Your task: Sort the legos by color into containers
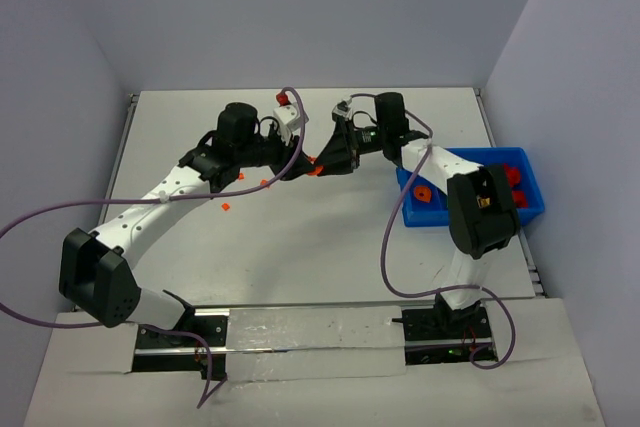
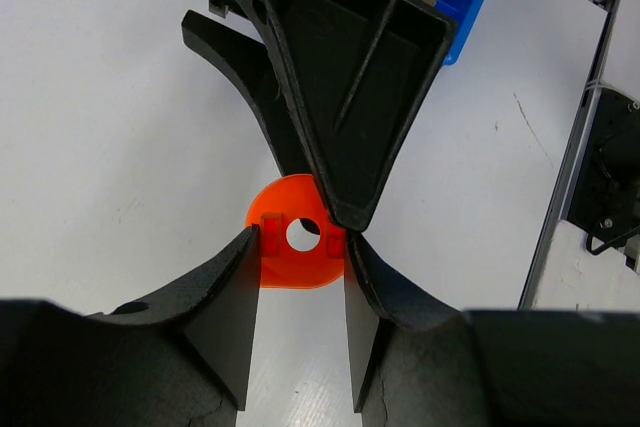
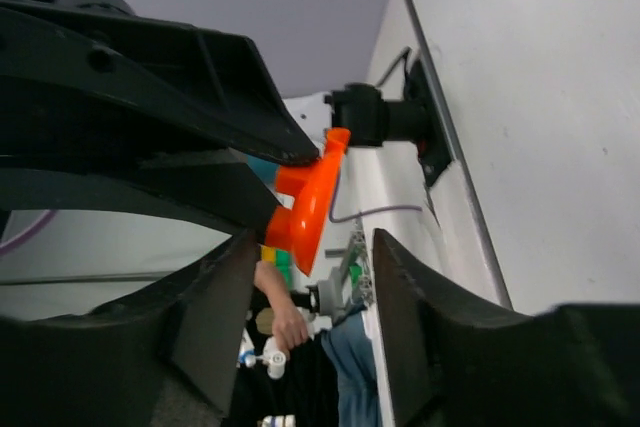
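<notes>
Left fingers point(image 2: 222, 322) are clenched on the round orange lego point(image 2: 290, 269), one pad against each side of its rim, so the left gripper point(image 2: 300, 237) holds the flat disc with its centre hole and two small raised studs facing the left wrist camera. Right fingers point(image 3: 215, 317) stand apart on either side of that same piece: in the right wrist view the lego point(image 3: 308, 202) shows edge-on and tilted, close to one finger, with a clear gap to the other, so the right gripper point(image 3: 315, 242) has not clamped it. From the left wrist, one right fingertip touches the disc's upper edge; whether the second touches it I cannot tell. From above, the two grippers meet nose to nose over the middle of the white table point(image 1: 300, 247), the orange piece point(image 1: 317, 169) between them and well apart from the bright-blue bin point(image 1: 520, 215), which sits at the table's right edge beside the right arm. In the bin, a round orange lego point(image 1: 422, 195) lies at the end nearer the table's middle and red legos point(image 1: 514, 176) lie at the outer end; the arm hides the middle part. Three small orange legos point(image 1: 225, 206) lie loose on the table near the left arm's forearm
</notes>
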Robot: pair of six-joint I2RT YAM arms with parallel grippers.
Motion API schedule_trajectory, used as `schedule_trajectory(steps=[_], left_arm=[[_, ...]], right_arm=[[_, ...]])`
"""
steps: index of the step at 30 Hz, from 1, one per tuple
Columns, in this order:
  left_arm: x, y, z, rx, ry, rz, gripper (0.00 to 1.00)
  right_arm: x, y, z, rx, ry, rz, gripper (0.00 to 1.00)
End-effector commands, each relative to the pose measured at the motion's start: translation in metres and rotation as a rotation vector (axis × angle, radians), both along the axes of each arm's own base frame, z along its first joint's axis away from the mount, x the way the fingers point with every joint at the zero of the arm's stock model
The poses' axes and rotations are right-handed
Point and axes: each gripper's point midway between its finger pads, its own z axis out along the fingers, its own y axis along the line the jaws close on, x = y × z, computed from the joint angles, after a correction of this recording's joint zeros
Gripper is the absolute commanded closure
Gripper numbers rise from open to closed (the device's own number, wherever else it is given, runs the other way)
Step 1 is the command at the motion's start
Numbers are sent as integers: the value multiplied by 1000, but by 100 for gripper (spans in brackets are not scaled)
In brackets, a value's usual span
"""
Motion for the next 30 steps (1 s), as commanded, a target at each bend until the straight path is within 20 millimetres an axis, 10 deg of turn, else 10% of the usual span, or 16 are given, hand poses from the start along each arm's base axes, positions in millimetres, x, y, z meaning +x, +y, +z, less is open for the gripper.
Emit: schedule_trajectory(steps=[1, 21, 23, 27, 30], left_arm=[[-6, -4, 21, -43, -54, -31, 92], [7, -3, 20, -27, -62, 26, 84], [8, -2, 20, -23, -58, 40, 70], [15, 8, 22, 2, -52, 109, 5], [20, 25, 31, -16, -55, 136, 1]], right_arm=[[2, 4, 24, 98, -2, 7, 47], [-21, 7, 11, 67, 22, 39, 84], [-22, 6, 6, 40, 6, 42, 93], [-20, 4, 11, 33, -49, 39, 100], [-12, -14, 20, 34, -87, -24, 100]])
